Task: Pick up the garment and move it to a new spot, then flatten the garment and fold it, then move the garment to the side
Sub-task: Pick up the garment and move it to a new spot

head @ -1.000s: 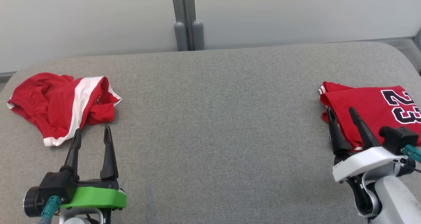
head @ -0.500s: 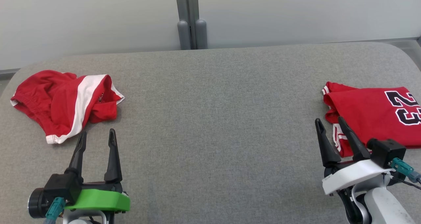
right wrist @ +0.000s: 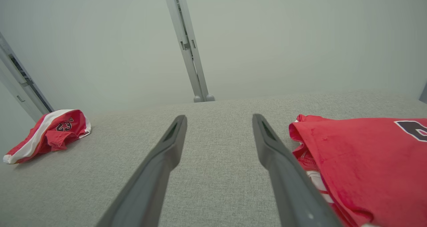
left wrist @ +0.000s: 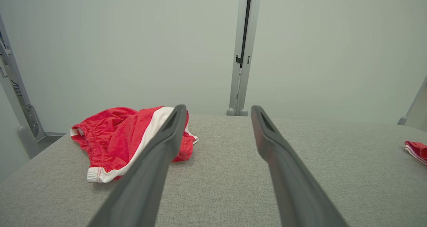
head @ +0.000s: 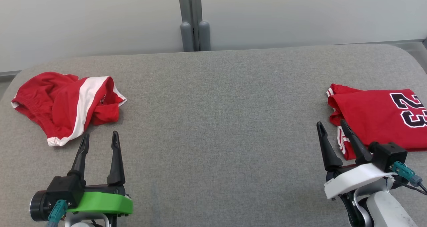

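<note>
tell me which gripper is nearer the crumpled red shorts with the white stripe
Left. The left gripper sits just short of the crumpled red shorts; the right gripper is far across the grey fabric surface, beside the folded red jersey.

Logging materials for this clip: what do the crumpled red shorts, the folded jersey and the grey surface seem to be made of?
Shorts: probably thin synthetic, faint sheen on soft creases. Jersey: likely matte knit, no shine, dull folds. Grey surface: woven upholstery-like fabric, heathered flecked weave, seemingly padded given rounded corners.
</note>
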